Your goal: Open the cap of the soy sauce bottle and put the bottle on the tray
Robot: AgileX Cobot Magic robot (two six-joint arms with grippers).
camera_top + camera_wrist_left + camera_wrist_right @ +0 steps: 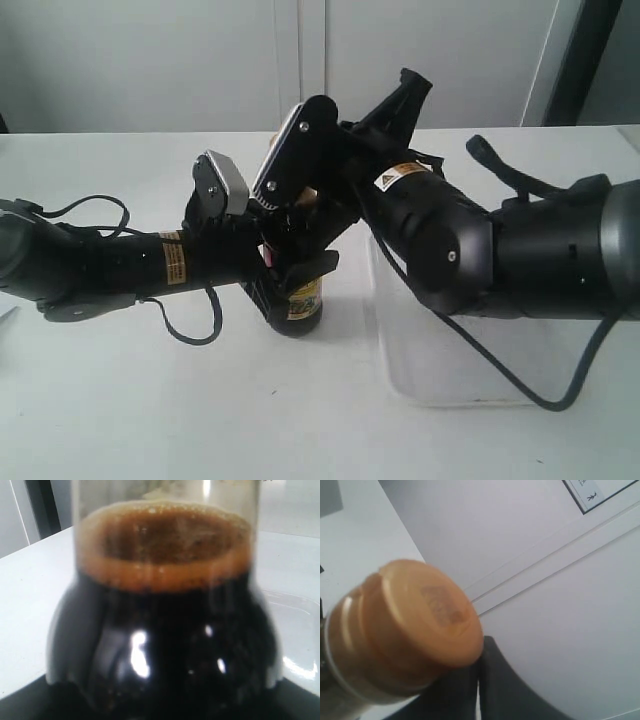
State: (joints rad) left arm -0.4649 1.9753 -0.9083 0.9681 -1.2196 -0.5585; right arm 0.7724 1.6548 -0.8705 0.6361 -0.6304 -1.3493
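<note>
The exterior view shows both arms meeting over the middle of a white table [130,400]. The soy sauce bottle [303,305] stands upright on the table, just left of the tray [440,385], which lies under the right arm. Only the lower part of the bottle shows here, dark with a yellow label; the rest is hidden by the arms.

The left gripper [290,285] comes in from the left at the height of the bottle's body, and its dark fingers sit on either side of the bottle, closed around it. The right gripper [300,205] reaches across from the right and points nearly level at the top of the bottle. A small patch of orange shows between its parts there, but whether its fingers are clamped on the cap cannot be told from this view.

The left wrist view is filled by the bottle [160,630] seen very close: dark liquid with a brown foamy ring at its surface, and the clear tray [295,630] behind it on the table.

The right wrist view shows the cap [407,625] close up, orange and on the bottle's neck. A dark finger [470,685] lies against its side. The other finger meets it, so this gripper is fully closed.
</note>
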